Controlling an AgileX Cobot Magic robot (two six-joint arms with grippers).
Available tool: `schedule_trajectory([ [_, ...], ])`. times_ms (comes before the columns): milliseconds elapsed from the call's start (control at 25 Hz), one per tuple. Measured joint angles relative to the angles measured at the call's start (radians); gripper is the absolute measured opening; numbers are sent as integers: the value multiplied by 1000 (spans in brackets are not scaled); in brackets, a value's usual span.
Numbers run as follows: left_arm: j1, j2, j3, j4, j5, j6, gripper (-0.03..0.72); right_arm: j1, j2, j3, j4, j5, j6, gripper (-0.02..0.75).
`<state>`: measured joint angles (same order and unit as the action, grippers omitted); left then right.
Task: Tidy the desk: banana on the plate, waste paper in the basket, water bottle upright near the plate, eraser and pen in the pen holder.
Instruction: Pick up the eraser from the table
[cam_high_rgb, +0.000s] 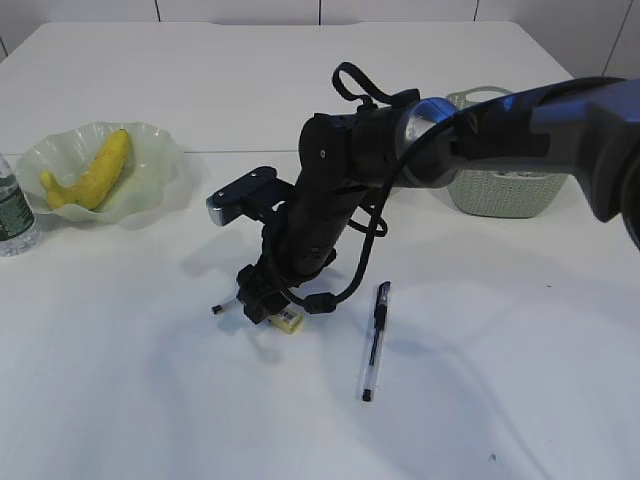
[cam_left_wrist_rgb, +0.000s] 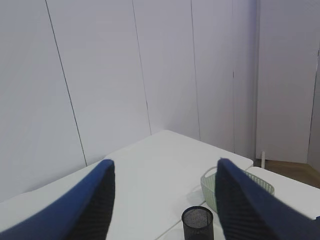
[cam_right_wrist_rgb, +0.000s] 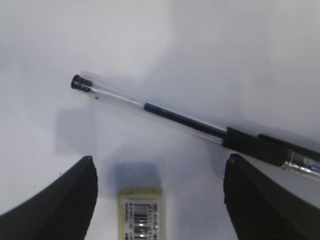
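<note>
- Right gripper (cam_high_rgb: 272, 312) is low over the desk (cam_high_rgb: 120, 380), jaws spread wide and empty, straddling the eraser (cam_right_wrist_rgb: 140, 214). Eraser lies flat between the fingers, touching neither as far as the wrist view shows. The pose reads as lined up for a pinch across the eraser's short side.
- Pen (cam_right_wrist_rgb: 200, 125) lies on the desk just beyond the eraser, outside the jaws. It runs crosswise to the fingers, so a close here should miss it.
- Left gripper (cam_left_wrist_rgb: 162, 200) is parked high, jaws apart, nothing between them. Its camera looks over the far desk edge, likely kept clear of the right arm.
- Pen holder (cam_left_wrist_rgb: 197, 223) stands empty-looking beside the basket (cam_left_wrist_rgb: 212, 185), at the far right. Both eraser and pen need carrying there.
- Banana (cam_high_rgb: 92, 172) already lies in the plate (cam_high_rgb: 160, 150), far left.
- Bottle (cam_high_rgb: 12, 212) stands upright just beside the plate, half cut off by the frame edge.
- Waste paper not visible; whether it is in the basket cannot be told.
- Step in hand, by judgement: grasping the eraser.
</note>
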<state>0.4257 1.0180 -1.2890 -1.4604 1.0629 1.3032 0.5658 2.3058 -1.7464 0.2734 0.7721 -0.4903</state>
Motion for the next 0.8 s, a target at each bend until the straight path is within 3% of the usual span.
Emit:
schedule_trajectory([
  [400,0,0,0,-7,4,0,443,0,0,0,0,-3,39,585],
  [800,0,0,0,-13,7,0,443,0,0,0,0,89,44,585],
])
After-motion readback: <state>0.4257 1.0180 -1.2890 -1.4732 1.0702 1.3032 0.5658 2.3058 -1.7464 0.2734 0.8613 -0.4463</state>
